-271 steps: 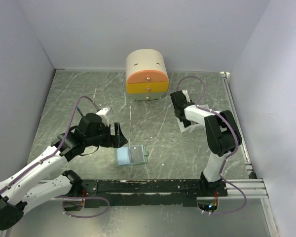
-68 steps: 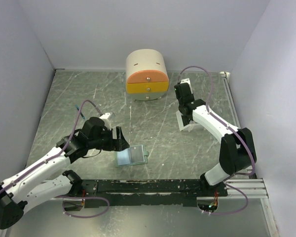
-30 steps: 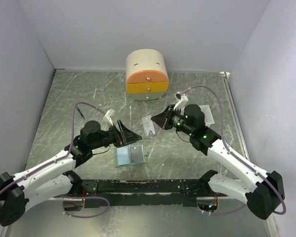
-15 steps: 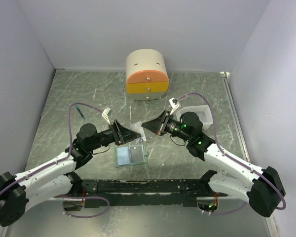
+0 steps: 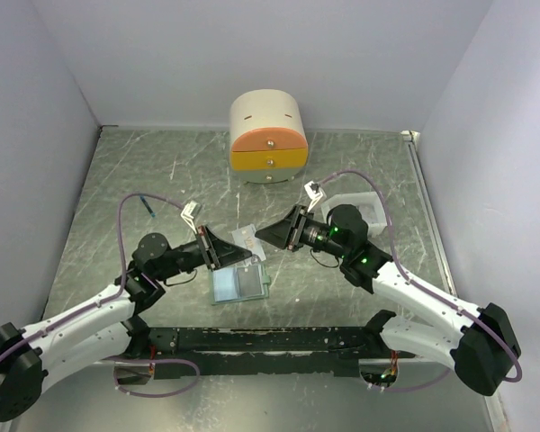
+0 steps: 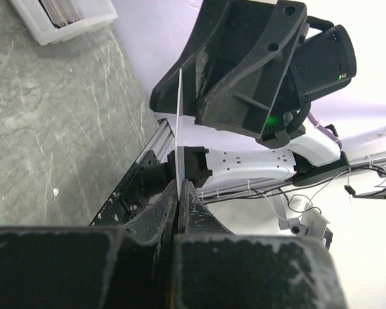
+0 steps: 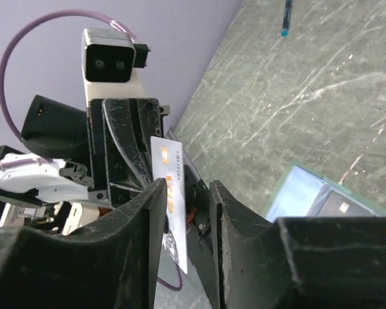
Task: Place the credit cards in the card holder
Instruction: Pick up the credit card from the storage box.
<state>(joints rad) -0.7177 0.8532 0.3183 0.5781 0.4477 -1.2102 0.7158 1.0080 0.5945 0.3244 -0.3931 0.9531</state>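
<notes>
Presently the left gripper [image 6: 179, 185] has its jaws pressed together on the near edge of one card [image 6: 179, 129], held level and seen edge-on from the left wrist. The card is white with orange marks [image 7: 170, 193] and is lifted clear of the table [image 5: 162, 171].

The right gripper [image 7: 186, 187] faces the left tip to tip, with its fingers [image 7: 141, 244] spread and the card's far edge between them. That edge is right beside one finger, with clear space to the other. Whether it touches the nearer finger cannot be told, since the two overlap in the wrist views.

From above, both grippers meet just behind the card holder [image 5: 240, 283]. It lies open and flat on the table, pale blue pockets up, with a dark card in its right half.

The tray [image 6: 64, 26] sits well to the right, partly behind the right arm, with more cards [image 6: 64, 8] standing in it. The drawer box [image 5: 268, 135] stands at the back centre. A pen [image 7: 286, 16] lies on the table behind the left arm.
</notes>
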